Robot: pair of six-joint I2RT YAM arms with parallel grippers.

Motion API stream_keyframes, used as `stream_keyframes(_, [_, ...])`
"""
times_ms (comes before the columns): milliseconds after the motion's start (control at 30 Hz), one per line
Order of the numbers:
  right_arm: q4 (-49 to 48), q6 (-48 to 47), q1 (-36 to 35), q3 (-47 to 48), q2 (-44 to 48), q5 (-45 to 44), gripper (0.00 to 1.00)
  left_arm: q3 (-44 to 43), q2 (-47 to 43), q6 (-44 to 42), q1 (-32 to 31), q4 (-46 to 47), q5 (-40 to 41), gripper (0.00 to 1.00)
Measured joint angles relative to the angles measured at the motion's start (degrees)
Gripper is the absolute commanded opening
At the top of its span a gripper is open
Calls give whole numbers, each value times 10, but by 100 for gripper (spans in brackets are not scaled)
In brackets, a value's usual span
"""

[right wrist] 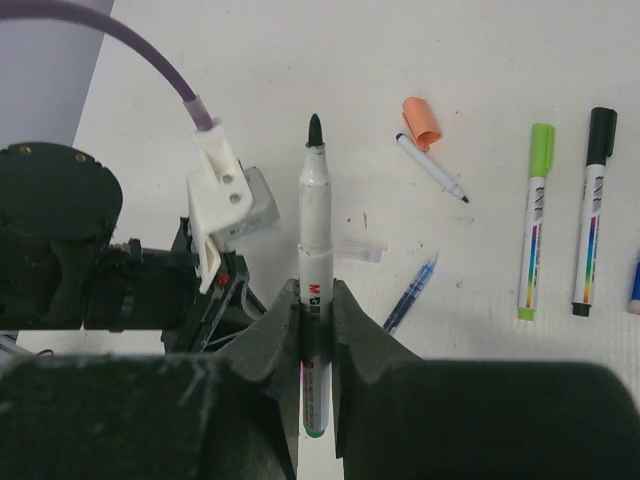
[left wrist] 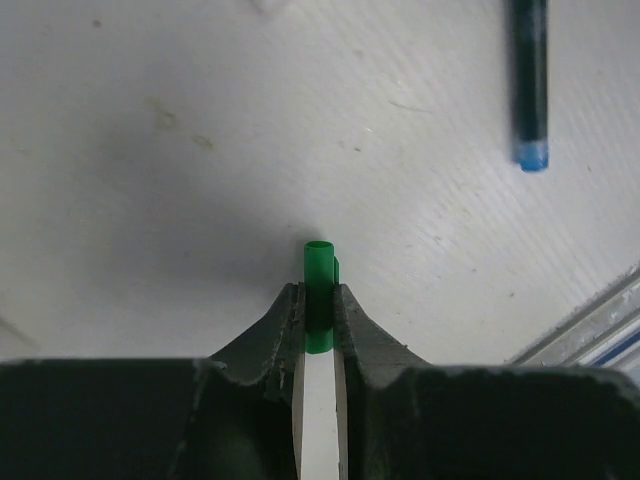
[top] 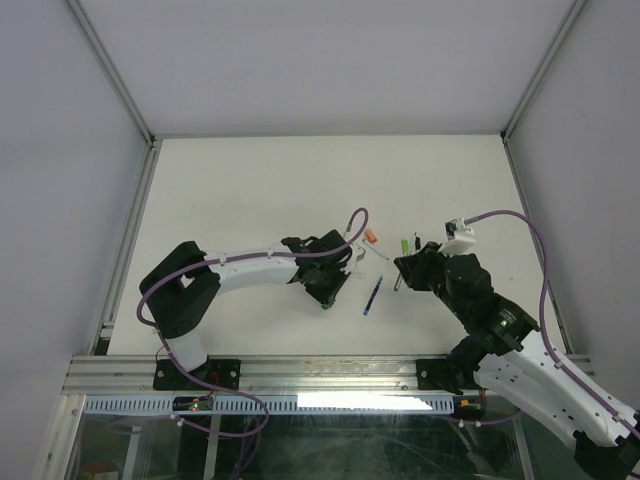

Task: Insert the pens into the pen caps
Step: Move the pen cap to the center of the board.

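Note:
My left gripper (left wrist: 318,292) is shut on a green pen cap (left wrist: 318,265), whose open end sticks out past the fingertips just above the white table. In the top view this gripper (top: 326,290) is at the table's middle. My right gripper (right wrist: 316,292) is shut on a white-barrelled pen (right wrist: 314,215), its bare dark green tip pointing away towards the left arm. On the table lie an orange cap (right wrist: 421,122), a thin white pen (right wrist: 432,168), a light-green capped marker (right wrist: 536,220), a black capped marker (right wrist: 594,225) and a blue pen (right wrist: 412,292).
A clear cap (right wrist: 358,249) lies just behind the held pen. The left arm's white wrist camera mount (right wrist: 225,205) and purple cable (right wrist: 150,55) are close to the pen's left. The blue pen (left wrist: 529,80) also lies at the far right in the left wrist view. Metal frame rails (top: 130,230) border the table.

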State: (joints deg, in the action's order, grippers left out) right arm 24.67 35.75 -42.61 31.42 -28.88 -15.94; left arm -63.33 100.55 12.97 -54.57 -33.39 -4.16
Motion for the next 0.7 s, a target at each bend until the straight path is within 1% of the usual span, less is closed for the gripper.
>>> stream_keyframes(133, [0,2,0,0,0,0,0,13,-10,-16,-25,0,-27,22])
stream_keyframes(233, [0,4,0,0,2,0,0,18,-15,-26,-27,-1,-34,31])
stream_keyframes(333, [0,5,0,0,8,0,0,19,-15,-35,-27,-1,-33,37])
stream_keyframes(533, [1,6,0,0,9,-1,0,20,-15,-41,-27,-4,-27,42])
stream_keyframes(700, [1,7,0,0,7,0,0,27,-17,-40,-27,-15,-6,42])
